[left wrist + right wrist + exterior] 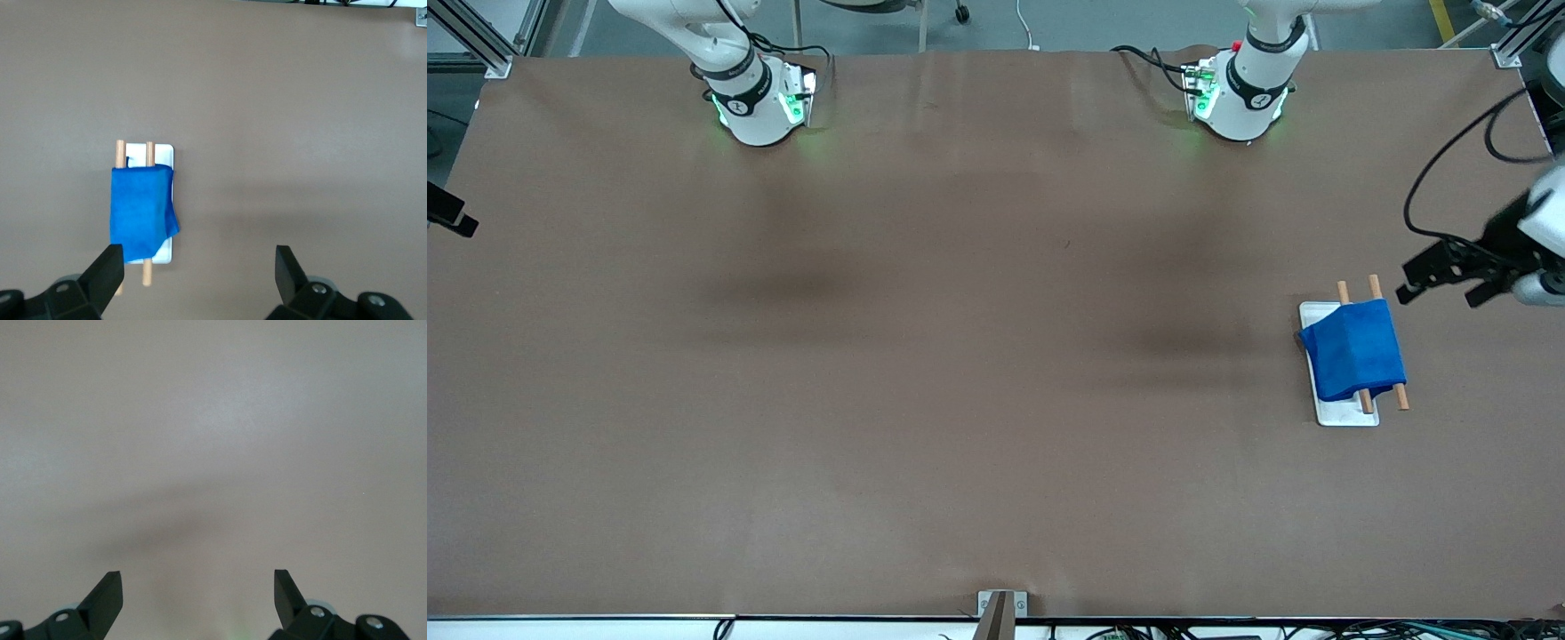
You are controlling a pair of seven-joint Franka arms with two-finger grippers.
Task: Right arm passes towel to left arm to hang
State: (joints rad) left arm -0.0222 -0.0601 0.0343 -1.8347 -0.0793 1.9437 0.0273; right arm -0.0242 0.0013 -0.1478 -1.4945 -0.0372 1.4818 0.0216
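The blue towel [1352, 348] [139, 213] hangs draped over two wooden rods [1402, 398] [147, 273] of a small rack with a white base [1347, 413] [165, 250], at the left arm's end of the table. My left gripper [1445, 283] [198, 253] hangs open in the air beside the rack, clear of the towel, with nothing between its fingers. My right gripper [198, 577] is open and empty over bare brown table. In the front view only a black part of it [449, 213] shows at the right arm's end of the table.
Both arm bases [760, 102] [1240, 93] stand along the table edge farthest from the front camera. A black cable [1440, 169] loops above the left gripper. A small metal bracket [1000, 604] sits at the table edge nearest the front camera.
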